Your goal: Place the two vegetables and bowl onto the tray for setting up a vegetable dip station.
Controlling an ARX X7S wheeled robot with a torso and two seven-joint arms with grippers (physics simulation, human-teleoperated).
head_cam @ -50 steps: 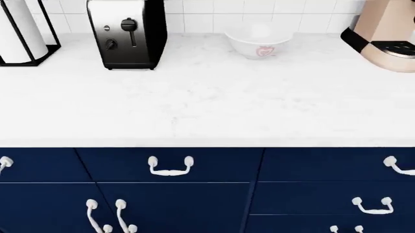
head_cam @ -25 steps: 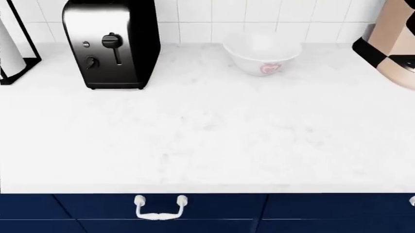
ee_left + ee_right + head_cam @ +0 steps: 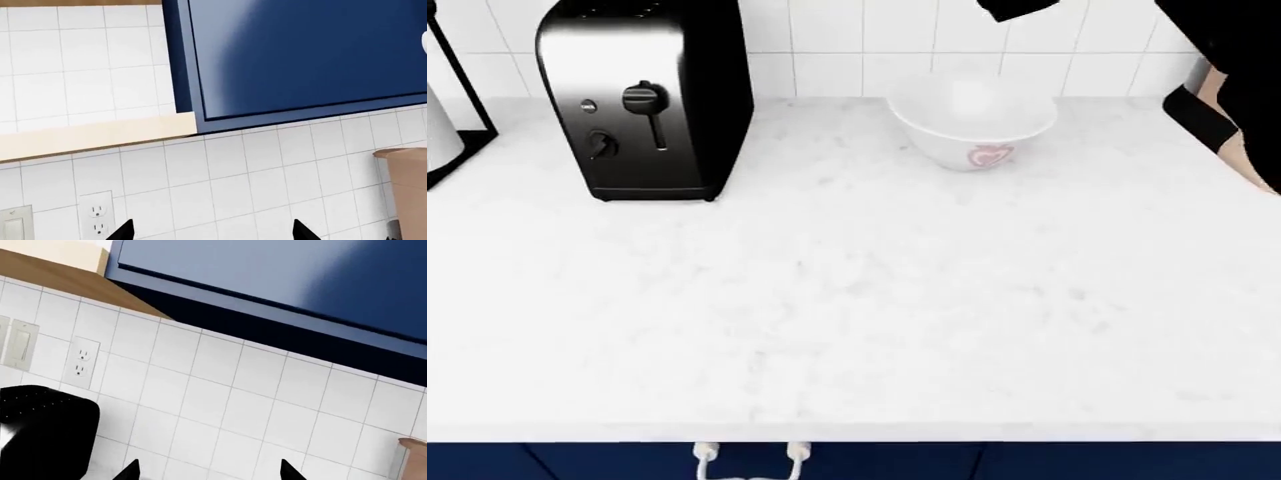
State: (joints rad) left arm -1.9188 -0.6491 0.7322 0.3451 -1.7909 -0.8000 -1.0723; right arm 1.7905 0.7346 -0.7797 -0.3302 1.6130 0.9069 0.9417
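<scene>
While the head view looks down on the white worktop [image 3: 854,300], the bowl [image 3: 972,120] stands upright at the back, close to the tiled wall [image 3: 868,45]. Landmark: bowl. Its red-pink mark [image 3: 990,156] faces the camera.

Toaster [image 3: 641,100]: black and chrome, to the bowl's left, well apart from it, also near the wall. A dark wire stand [image 3: 451,110] shows at the frame edge beyond the toaster. To the bowl's right, at the frame edge, part of a tan and black appliance [image 3: 1228,140]. Dark arm parts show above the bowl at the top of the frame and at the upper right corner; which arm, cannot tell. White drawer handle [image 3: 751,455] on the navy front, below the worktop edge.

Cucumber, carrot, tray: not seen in any view.

Left wrist view: tiles, an outlet [image 3: 97,217], navy upper cabinet [image 3: 300,55]. Left tool [image 3: 211,231]: only two dark fingertips show, set wide apart, nothing between them.

Right wrist view: tiles, outlet [image 3: 81,364], switch plate [image 3: 21,346], toaster top [image 3: 47,435]. Right tool [image 3: 210,471]: two fingertips visible, likewise spread, holding nothing.
</scene>
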